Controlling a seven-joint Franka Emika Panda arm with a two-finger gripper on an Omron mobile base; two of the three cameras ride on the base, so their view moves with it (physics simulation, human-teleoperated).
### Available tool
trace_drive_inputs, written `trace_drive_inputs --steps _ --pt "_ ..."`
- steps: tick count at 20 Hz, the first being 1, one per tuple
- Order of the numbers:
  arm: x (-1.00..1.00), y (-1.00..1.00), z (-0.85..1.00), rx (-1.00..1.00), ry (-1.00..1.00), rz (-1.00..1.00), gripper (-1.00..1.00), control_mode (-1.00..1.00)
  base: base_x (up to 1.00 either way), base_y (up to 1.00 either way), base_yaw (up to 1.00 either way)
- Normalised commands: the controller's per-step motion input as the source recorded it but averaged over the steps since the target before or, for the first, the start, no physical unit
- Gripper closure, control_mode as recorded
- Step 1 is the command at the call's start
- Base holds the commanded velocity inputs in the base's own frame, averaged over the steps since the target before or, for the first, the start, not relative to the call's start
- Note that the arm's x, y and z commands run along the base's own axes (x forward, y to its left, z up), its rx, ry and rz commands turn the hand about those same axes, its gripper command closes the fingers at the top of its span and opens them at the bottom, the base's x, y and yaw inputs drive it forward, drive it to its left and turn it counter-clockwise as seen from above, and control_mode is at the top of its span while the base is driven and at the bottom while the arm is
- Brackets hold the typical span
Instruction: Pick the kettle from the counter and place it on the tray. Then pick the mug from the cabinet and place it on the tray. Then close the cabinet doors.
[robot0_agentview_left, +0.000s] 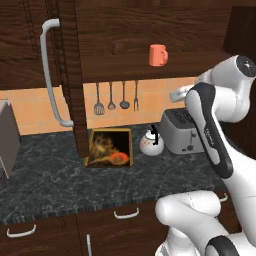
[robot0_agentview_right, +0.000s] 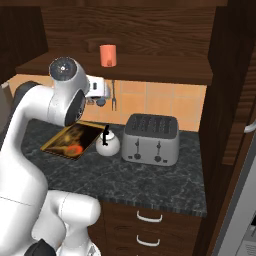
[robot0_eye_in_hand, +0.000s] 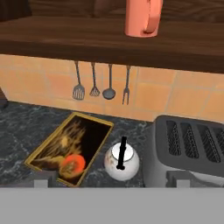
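The white kettle (robot0_agentview_left: 151, 142) with its black handle stands on the dark counter (robot0_agentview_left: 55, 175), between the tray (robot0_agentview_left: 110, 147) and a toaster. The tray lies flat with nothing on it but its food picture. The orange mug (robot0_agentview_left: 158, 55) stands upright on the cabinet shelf (robot0_agentview_left: 150, 71). Both cabinet doors are swung open: the left one (robot0_agentview_left: 67, 60) and the right one (robot0_agentview_right: 230, 75). My gripper (robot0_eye_in_hand: 111, 180) hangs open in the air in front of the wall, well above the kettle (robot0_eye_in_hand: 122, 162), with nothing between its fingertips (robot0_eye_in_hand: 45, 178). The mug (robot0_eye_in_hand: 142, 16) is above it.
A grey four-slot toaster (robot0_agentview_right: 151, 138) stands right beside the kettle. Several utensils (robot0_eye_in_hand: 101, 83) hang on the orange tiled wall under the shelf. A grey appliance (robot0_agentview_left: 7, 137) stands at the counter's left end. Drawers with grey handles (robot0_agentview_left: 126, 214) are below.
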Motion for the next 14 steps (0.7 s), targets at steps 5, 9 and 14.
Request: trace_drive_inputs --steps 5,9,14 --pt "0.07 0.02 0.66 0.00 -0.34 -0.03 -1.00 -1.00 0.00 0.00 0.00" --pt "0.08 0.11 0.33 0.00 -0.19 -0.17 -1.00 -1.00 0.00 0.00 0.00" --pt "0.05 0.00 0.13 0.00 -0.12 -0.07 -1.00 -1.00 0.00 0.00 0.00"
